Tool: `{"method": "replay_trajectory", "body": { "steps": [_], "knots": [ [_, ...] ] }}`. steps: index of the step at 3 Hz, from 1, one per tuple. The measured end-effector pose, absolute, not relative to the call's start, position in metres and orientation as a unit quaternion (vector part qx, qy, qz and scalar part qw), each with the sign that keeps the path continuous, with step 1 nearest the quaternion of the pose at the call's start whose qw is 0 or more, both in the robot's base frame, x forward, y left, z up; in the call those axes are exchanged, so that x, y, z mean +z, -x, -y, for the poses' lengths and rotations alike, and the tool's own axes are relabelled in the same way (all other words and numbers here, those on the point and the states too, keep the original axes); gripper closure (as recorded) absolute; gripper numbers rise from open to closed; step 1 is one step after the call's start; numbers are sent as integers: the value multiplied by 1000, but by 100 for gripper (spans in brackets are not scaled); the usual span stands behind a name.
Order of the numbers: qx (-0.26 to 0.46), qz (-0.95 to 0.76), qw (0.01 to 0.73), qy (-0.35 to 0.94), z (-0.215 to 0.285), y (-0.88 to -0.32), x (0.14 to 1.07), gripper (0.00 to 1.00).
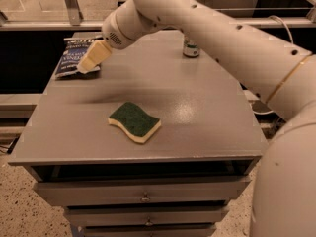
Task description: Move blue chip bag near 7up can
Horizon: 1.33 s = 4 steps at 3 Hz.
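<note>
Navy bag (69,60) lay well apart from the can (190,48). The gripper (92,58) hung at its edge, presumably to grasp; jaws' spread unclear.

The blue chip bag (68,62) lies at the tabletop's (207,112) far-left corner, beneath the end effector (94,57); the 7up can (191,48) stands at the far edge, and the sponge (135,121) lies front-centre.

The robot's white arm (212,28) reaches in from the lower right, wrist angled downward. The cream-coloured gripper (88,64) hangs at the right edge of the blue chip bag (68,58) — tip pointing down-left.
</note>
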<state>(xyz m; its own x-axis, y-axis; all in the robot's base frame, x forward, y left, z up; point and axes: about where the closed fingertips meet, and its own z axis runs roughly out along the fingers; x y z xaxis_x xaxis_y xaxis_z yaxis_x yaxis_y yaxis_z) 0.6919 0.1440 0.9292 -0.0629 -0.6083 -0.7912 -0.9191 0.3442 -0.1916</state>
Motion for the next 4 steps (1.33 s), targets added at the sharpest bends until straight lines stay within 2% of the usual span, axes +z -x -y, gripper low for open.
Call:
{"method": "replay_trajectory", "body": {
  "steps": [2,3,4],
  "knots": [
    [216,-722,413,511,-221,-720,884,0],
    [221,-729,412,500,-229,-730,872,0],
    [228,-733,412,491,-234,-736,861,18]
  ]
}}
